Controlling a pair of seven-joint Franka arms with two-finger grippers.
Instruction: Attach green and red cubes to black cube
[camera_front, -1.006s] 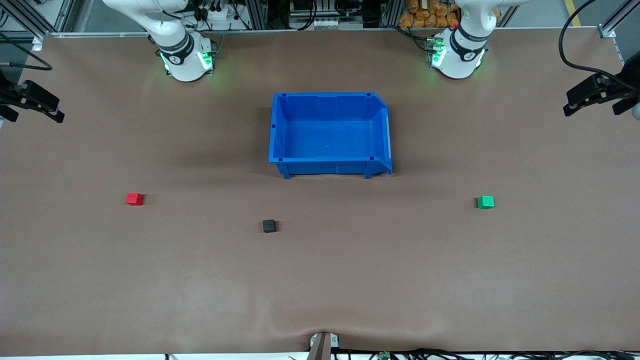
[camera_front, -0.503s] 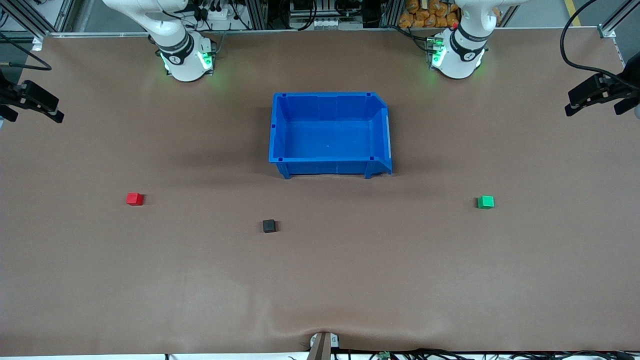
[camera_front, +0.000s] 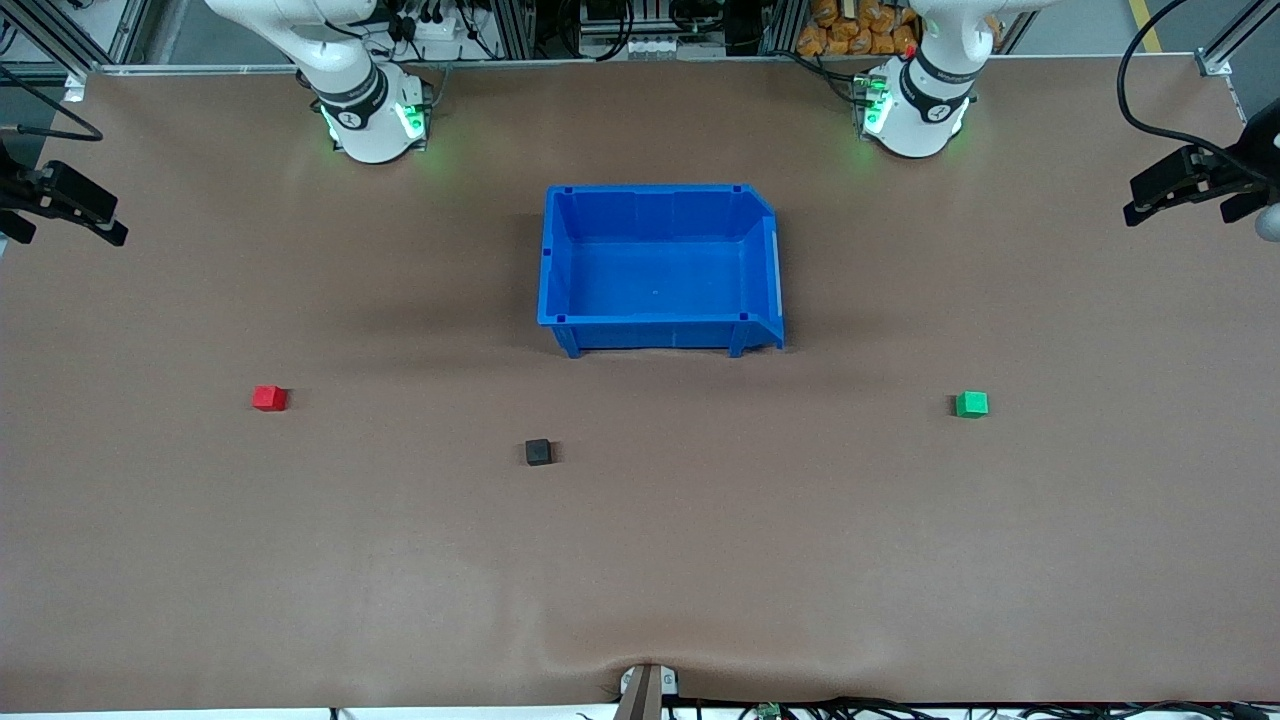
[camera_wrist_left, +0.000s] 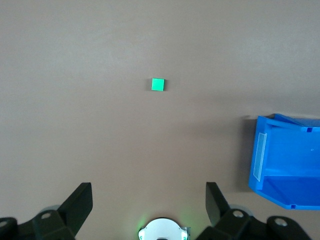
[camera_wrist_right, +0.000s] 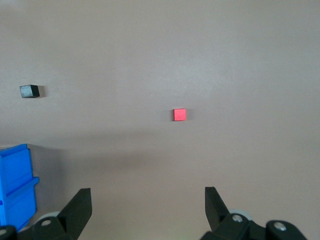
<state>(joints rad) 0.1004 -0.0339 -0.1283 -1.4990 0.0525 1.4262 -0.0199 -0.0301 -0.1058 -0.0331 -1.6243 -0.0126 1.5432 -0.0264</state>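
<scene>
The red cube (camera_front: 269, 398) lies on the table toward the right arm's end. The green cube (camera_front: 971, 404) lies toward the left arm's end. The black cube (camera_front: 538, 452) lies between them, a little nearer to the front camera and closer to the red one. All three stand apart. My left gripper (camera_front: 1180, 200) is open and empty, high over its end of the table; its wrist view shows the gripper (camera_wrist_left: 147, 195) and the green cube (camera_wrist_left: 157, 84). My right gripper (camera_front: 62, 215) is open and empty, high over its end; its wrist view shows the gripper (camera_wrist_right: 146, 197), the red cube (camera_wrist_right: 180, 114) and the black cube (camera_wrist_right: 29, 91).
An empty blue bin (camera_front: 556, 260) stands mid-table, farther from the front camera than the cubes. It also shows in the left wrist view (camera_wrist_left: 287, 165) and the right wrist view (camera_wrist_right: 17, 185). The brown table mat surrounds the cubes.
My left gripper has shifted slightly at its end of the table. The cubes, the bin and my right gripper have not moved.
</scene>
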